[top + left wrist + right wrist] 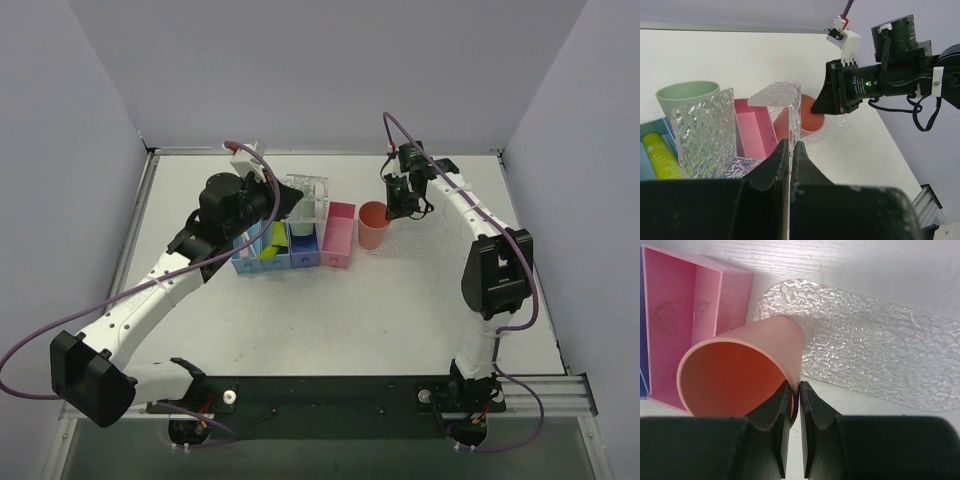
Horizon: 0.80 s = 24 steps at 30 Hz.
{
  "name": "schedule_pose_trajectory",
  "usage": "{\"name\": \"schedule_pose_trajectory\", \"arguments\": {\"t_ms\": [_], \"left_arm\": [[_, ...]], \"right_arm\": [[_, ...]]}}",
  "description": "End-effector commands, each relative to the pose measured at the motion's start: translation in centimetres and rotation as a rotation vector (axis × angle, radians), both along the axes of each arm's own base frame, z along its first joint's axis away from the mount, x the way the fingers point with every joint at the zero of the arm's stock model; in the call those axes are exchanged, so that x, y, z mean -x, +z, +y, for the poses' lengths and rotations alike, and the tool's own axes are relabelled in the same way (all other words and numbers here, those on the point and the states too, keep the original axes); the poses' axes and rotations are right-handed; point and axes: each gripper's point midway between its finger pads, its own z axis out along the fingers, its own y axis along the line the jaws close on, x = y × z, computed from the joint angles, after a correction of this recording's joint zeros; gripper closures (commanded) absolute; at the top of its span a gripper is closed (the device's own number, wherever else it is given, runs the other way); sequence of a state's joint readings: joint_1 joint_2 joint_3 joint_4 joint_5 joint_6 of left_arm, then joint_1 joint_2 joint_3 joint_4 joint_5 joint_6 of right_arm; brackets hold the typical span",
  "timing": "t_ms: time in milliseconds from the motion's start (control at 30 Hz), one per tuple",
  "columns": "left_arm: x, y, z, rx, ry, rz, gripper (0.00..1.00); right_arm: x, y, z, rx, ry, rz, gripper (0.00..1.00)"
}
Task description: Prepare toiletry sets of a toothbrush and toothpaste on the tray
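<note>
In the top view, the left tool [290, 203] is seen at the middle of the frame, over the row of blue bins [262, 258] and just beside a clear textured holder [312, 195]. A lime-yellow toothpaste [272, 240] tube is seen in one of those bins. A pink box [338, 238] is set to the right of the bins, and a salmon cup [373, 226] is placed just right of it. The right tool [398, 208] is positioned at the cup's upper right edge. The tray [410, 238] is only faintly made out on the bench [400, 310], right of the cup. In the left wrist view, the left tool's fingers are closed almost together at lower centre. An upright wall of the clear holder is met at their tips, and whether it is pinched cannot be told. A green cup [687, 95] is seen at the left, and the toothpaste lies in a bin at the lower left. In the right wrist view, the salmon cup's wall is clamped by the right tool, one finger inside the rim and one outside. The tray lies flat at the right of the frame, its left end hidden behind the cup.
</note>
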<state>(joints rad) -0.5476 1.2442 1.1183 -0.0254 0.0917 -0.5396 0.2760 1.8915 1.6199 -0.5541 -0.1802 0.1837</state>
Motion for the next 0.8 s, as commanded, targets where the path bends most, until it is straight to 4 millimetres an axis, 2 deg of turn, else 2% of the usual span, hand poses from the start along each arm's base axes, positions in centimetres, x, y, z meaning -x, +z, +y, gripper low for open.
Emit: {"name": "schedule_pose_trajectory", "arguments": {"t_ms": [0, 67, 267, 400, 500, 600, 767], "left_arm": [[0.3, 3.5, 0.4, 0.061, 0.011, -0.089, 1.0], [0.4, 3.5, 0.5, 0.061, 0.013, -0.09, 1.0], [0.4, 3.5, 0.4, 0.064, 0.011, -0.091, 1.0], [0.2, 3.7, 0.4, 0.068, 0.016, -0.093, 1.0], [0.0, 4.0, 0.5, 0.08, 0.023, -0.094, 1.0], [-0.3, 4.3, 0.5, 0.094, 0.041, -0.086, 1.0], [-0.7, 5.1, -0.1, 0.106, 0.019, -0.087, 1.0]], "right_arm": [[0.2, 0.5, 0.0, 0.007, -0.009, 0.009, 0.92], [0.1, 0.6, 0.0, 0.007, -0.012, 0.008, 0.91], [0.1, 1.1, -0.1, 0.01, -0.021, -0.004, 0.8], [-0.3, 2.4, -0.2, 0.0, -0.032, -0.039, 0.62], [-0.8, 4.0, -0.3, -0.011, -0.046, -0.08, 0.53], [-1.1, 6.1, -0.7, -0.03, -0.066, -0.13, 0.5], [-1.1, 11.3, -0.6, -0.081, -0.064, -0.251, 0.5]]}}
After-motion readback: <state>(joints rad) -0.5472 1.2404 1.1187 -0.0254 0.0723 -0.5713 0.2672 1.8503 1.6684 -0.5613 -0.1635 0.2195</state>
